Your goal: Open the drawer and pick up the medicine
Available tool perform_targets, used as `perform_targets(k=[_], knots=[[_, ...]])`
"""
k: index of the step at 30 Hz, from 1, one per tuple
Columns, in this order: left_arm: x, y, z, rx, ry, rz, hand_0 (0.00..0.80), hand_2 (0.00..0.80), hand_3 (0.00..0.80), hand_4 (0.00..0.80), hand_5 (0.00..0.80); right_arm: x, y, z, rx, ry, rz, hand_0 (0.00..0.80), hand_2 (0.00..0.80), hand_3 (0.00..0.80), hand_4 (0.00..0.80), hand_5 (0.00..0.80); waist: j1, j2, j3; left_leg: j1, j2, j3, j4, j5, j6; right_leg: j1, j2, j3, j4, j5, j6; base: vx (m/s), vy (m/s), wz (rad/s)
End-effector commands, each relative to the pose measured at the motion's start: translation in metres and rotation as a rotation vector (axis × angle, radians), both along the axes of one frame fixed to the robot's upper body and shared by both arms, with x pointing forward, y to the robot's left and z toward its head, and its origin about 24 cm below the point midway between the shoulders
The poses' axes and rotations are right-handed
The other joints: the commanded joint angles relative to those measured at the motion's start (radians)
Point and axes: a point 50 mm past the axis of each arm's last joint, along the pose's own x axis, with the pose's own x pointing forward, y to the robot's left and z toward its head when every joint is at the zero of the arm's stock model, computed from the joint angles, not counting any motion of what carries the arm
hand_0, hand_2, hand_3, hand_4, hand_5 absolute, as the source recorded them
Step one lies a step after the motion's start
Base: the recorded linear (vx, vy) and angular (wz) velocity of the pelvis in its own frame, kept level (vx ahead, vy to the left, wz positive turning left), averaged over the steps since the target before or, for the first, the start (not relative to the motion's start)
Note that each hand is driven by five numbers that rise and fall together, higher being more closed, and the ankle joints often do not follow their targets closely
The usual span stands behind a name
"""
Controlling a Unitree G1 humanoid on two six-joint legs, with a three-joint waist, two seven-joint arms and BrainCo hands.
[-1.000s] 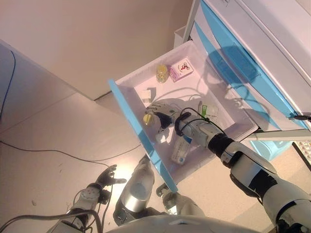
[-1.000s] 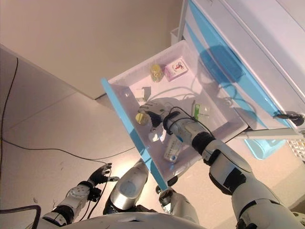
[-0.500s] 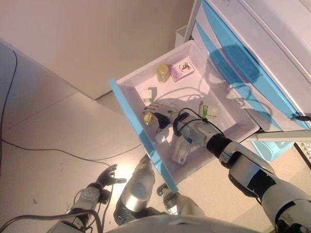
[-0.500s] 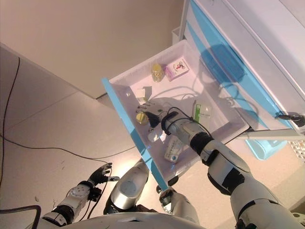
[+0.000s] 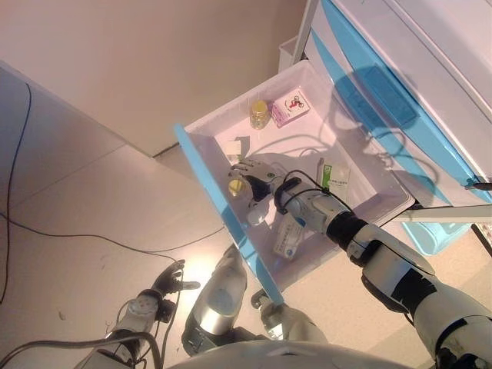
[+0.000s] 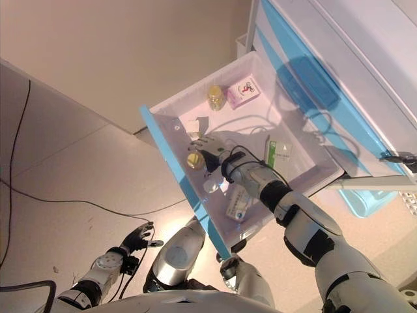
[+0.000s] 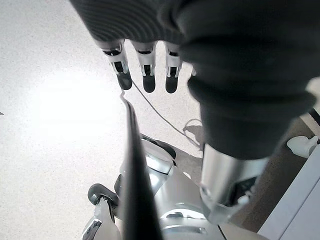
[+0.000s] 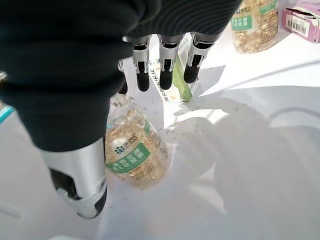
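Clear capsule bottle, green label, under right hand.

Bottle upper part hidden behind right hand; contact unclear. Second bottle and pink box cut by edge.

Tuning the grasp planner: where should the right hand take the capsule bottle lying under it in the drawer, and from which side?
Probably across the labelled middle of the bottle, from above. It stands upright on the drawer floor, so the round body is the widest free part. The right hand hangs over it with straight fingers and the thumb at its flank; the drawer's blue front is close by the bottle, so an approach from that side looks cramped.
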Motion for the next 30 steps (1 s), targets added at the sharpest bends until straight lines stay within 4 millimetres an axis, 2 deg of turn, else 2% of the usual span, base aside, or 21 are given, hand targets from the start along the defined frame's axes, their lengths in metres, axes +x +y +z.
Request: perform_targets(k=[1, 8, 10, 12, 13, 15, 16, 20, 24, 28, 30], knots=[[-0.011, -0.005, -0.004, -0.018, 0.004, -0.018, 0.000, 0.000, 0.000, 0.000, 0.000, -0.006, 0.028, 0.019, 0.071, -0.090, 0.099, 0.000, 0.000, 0.000, 0.000, 0.000, -0.007, 0.016, 0.006, 0.011, -0.077, 0.009, -0.012, -0.050, 0.074, -0.096, -0.087, 0.107, 0.063, 0.136, 0.106, 0.000, 0.000, 0.00], [-0.010, -0.005, -0.004, -0.020, 0.002, -0.018, 0.000, 0.000, 0.000, 0.000, 0.000, -0.008, 0.029, 0.022, 0.087, -0.099, 0.116, 0.000, 0.000, 0.000, 0.000, 0.000, -0.008, 0.016, 0.009, 0.008, -0.076, 0.011, -0.011, -0.051, 0.074, -0.100, -0.090, 0.108, 0.063, 0.138, 0.108, 0.000, 0.000, 0.00], [-0.009, -0.005, -0.004, -0.021, 0.001, -0.016, 0.000, 0.000, 0.000, 0.000, 0.000, -0.008, 0.030, 0.022, 0.091, -0.098, 0.117, 0.113, 0.113, 0.113, 0.113, 0.113, -0.008, 0.017, 0.009, 0.008, -0.076, 0.011, -0.012, -0.051, 0.074, -0.100, -0.090, 0.107, 0.063, 0.138, 0.108, 0.000, 0.000, 0.00], [-0.009, -0.005, -0.004, -0.020, 0.001, -0.016, 0.000, 0.000, 0.000, 0.000, 0.000, -0.008, 0.031, 0.023, 0.086, -0.096, 0.124, 0.477, 0.477, 0.477, 0.477, 0.477, -0.007, 0.018, 0.009, 0.008, -0.076, 0.010, -0.013, -0.050, 0.074, -0.102, -0.090, 0.106, 0.064, 0.138, 0.108, 0.000, 0.000, 0.00], [-0.009, -0.005, -0.004, -0.020, 0.001, -0.017, 0.000, 0.000, 0.000, 0.000, 0.000, -0.009, 0.031, 0.023, 0.085, -0.094, 0.129, 0.562, 0.562, 0.562, 0.562, 0.562, -0.007, 0.018, 0.010, 0.007, -0.076, 0.011, -0.013, -0.051, 0.074, -0.102, -0.091, 0.106, 0.065, 0.138, 0.108, 0.000, 0.000, 0.00], [-0.010, -0.005, -0.004, -0.021, 0.001, -0.016, 0.000, 0.000, 0.000, 0.000, 0.000, -0.010, 0.032, 0.022, 0.079, -0.092, 0.138, 0.546, 0.546, 0.546, 0.546, 0.546, -0.008, 0.019, 0.009, 0.007, -0.077, 0.010, -0.013, -0.051, 0.074, -0.103, -0.091, 0.107, 0.065, 0.137, 0.108, 0.000, 0.000, 0.00], [-0.010, -0.005, -0.004, -0.022, 0.000, -0.015, 0.000, 0.000, 0.000, 0.000, 0.000, -0.011, 0.033, 0.021, 0.079, -0.082, 0.152, 0.596, 0.596, 0.596, 0.596, 0.596, -0.007, 0.019, 0.008, 0.007, -0.078, 0.010, -0.013, -0.051, 0.075, -0.102, -0.090, 0.107, 0.064, 0.137, 0.108, 0.000, 0.000, 0.00], [-0.009, -0.004, -0.003, -0.019, -0.002, -0.018, 0.000, 0.000, 0.000, 0.000, 0.000, -0.014, 0.036, 0.021, 0.072, -0.066, 0.176, 0.646, 0.646, 0.646, 0.646, 0.646, -0.005, 0.016, 0.010, 0.004, -0.078, 0.011, -0.011, -0.051, 0.074, -0.103, -0.091, 0.106, 0.064, 0.138, 0.108, 0.000, 0.000, 0.00], [-0.008, -0.003, -0.002, -0.015, -0.004, -0.023, 0.000, 0.000, 0.000, 0.000, 0.000, -0.015, 0.038, 0.020, 0.069, -0.051, 0.186, 0.656, 0.656, 0.656, 0.656, 0.656, -0.002, 0.013, 0.013, 0.004, -0.078, 0.008, -0.011, -0.051, 0.074, -0.105, -0.091, 0.106, 0.065, 0.140, 0.109, 0.000, 0.000, 0.00], [-0.007, -0.002, -0.001, -0.010, -0.003, -0.027, 0.000, 0.000, 0.000, 0.000, 0.000, -0.016, 0.039, 0.018, 0.064, -0.047, 0.184, 0.599, 0.599, 0.599, 0.599, 0.599, 0.001, 0.009, 0.011, 0.005, -0.078, 0.008, -0.011, -0.052, 0.074, -0.103, -0.089, 0.107, 0.063, 0.141, 0.110, 0.000, 0.000, 0.00], [-0.007, -0.002, -0.001, -0.010, -0.005, -0.028, 0.000, 0.000, 0.000, 0.000, 0.000, -0.015, 0.039, 0.017, 0.060, -0.046, 0.179, 0.480, 0.480, 0.480, 0.480, 0.480, 0.001, 0.008, 0.011, 0.004, -0.077, 0.008, -0.011, -0.051, 0.075, -0.104, -0.089, 0.107, 0.064, 0.142, 0.110, 0.000, 0.000, 0.00]])
